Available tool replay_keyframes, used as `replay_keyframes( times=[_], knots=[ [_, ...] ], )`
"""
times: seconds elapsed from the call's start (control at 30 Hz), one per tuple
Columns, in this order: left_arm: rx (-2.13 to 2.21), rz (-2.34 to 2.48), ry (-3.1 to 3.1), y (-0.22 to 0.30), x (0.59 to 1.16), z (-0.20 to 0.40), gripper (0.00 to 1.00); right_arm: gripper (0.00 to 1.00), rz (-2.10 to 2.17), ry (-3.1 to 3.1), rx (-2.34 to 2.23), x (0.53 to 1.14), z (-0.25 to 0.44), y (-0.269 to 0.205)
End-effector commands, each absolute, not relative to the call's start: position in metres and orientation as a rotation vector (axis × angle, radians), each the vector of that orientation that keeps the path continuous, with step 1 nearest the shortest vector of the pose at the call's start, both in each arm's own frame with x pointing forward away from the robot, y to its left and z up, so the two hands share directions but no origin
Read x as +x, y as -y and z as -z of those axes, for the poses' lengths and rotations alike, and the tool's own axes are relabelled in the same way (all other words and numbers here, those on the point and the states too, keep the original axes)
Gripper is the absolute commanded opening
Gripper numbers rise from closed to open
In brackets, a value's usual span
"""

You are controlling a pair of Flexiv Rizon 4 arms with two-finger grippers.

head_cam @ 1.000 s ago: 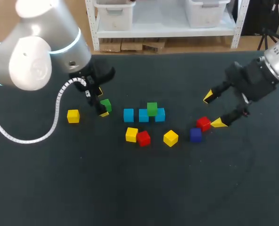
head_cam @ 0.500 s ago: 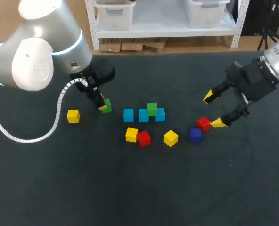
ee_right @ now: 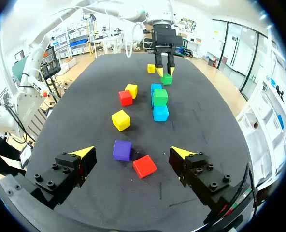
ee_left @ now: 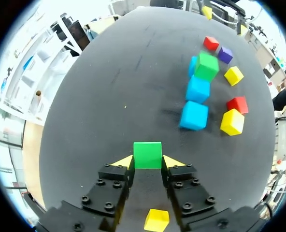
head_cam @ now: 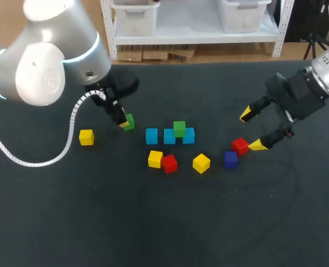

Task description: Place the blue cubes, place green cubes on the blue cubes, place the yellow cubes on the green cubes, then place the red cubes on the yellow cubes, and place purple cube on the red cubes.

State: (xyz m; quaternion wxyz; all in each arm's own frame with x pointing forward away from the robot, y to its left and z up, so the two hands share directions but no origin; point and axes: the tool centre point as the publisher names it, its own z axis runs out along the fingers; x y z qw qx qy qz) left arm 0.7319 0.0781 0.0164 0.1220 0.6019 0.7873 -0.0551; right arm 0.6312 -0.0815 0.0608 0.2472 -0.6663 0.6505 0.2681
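Left claw point(ee_left: 148, 161) is clamped on a green cube point(ee_left: 147, 153), a yellow tip pressed to each side face. It sits just left of the row of three blue cubes point(ee_left: 193, 115) on the desk point(head_cam: 153, 222). By my reckoning the green layer is the step in hand. A second green cube point(head_cam: 179, 129) already sits on the row, toward its right end. So the next move calls for carrying mine over the row and setting it square on the bare blue tops beside that one, nudging neither. Mine looks small, matte and crisp-edged, level between the tips. Right claw point(head_cam: 252, 130) hangs wide open, gripping nothing — a red cube point(head_cam: 240, 146) lies by one tip.
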Motion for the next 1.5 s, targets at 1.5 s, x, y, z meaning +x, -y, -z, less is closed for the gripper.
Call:
replay_keyframes(
  times=[1.5],
  knots=[
    [1.999, 0.271, -2.035, 0.007, 0.683, -0.049, 0.0, 1.0, -0.734, -1.772, -1.817, 0.632, -0.06, 0.081]
  ],
)
